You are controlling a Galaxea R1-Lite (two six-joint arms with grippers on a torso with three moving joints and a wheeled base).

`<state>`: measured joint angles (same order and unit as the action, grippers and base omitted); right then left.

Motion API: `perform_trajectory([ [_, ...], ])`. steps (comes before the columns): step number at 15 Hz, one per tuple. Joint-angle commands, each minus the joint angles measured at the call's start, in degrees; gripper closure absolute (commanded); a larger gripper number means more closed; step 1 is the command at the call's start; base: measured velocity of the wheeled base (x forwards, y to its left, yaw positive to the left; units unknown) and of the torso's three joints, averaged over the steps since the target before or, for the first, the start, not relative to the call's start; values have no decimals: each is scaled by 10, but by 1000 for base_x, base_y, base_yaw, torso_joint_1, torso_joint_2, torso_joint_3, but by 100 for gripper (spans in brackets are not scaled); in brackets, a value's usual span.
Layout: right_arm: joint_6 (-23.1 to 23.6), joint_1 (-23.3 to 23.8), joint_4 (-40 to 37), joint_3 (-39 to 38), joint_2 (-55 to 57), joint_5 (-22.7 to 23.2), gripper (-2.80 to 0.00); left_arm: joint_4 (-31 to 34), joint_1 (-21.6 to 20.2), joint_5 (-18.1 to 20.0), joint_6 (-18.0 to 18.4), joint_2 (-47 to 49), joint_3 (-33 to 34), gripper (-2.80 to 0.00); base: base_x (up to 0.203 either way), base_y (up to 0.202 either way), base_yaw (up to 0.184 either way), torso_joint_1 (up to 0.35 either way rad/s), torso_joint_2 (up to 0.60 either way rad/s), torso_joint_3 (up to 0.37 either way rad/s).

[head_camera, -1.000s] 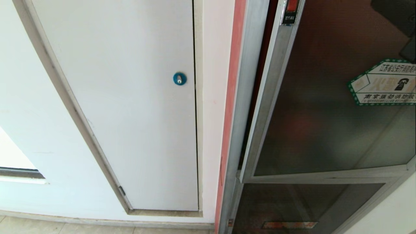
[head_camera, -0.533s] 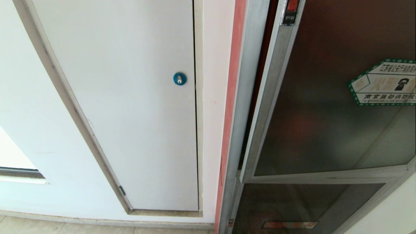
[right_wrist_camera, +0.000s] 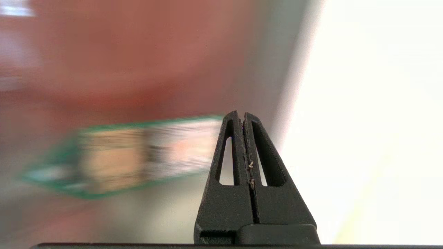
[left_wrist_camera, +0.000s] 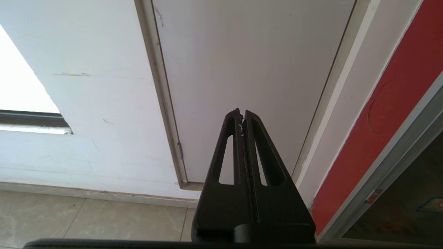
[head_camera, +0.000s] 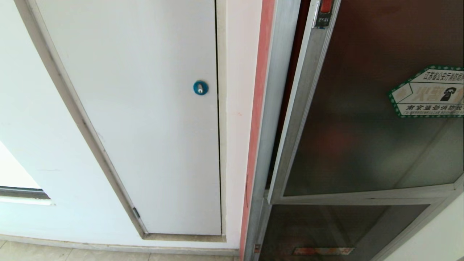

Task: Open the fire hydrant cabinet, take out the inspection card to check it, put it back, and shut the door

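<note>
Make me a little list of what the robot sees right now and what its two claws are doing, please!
door: dark glass in a silver frame, left edge standing slightly off the frame
sticker: green-edged, on the glass
white panel: shut, with a blue lock
left gripper: shut, empty, pointing at the white panel
right gripper: shut, empty, in front of the sticker
inspection card: not in view
</note>
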<state>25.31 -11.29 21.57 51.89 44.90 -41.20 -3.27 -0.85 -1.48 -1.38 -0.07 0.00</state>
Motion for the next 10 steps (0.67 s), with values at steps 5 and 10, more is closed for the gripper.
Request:
perform_trajectory([
  [5,-2,99,-103,-88,-207,3,0,0,0,0,0,1,11,0,0,0,0,0,0,0],
  [10,-29,107,-152,-232,-336,103,0,0,0,0,0,1,11,0,0,0,0,0,0,0],
])
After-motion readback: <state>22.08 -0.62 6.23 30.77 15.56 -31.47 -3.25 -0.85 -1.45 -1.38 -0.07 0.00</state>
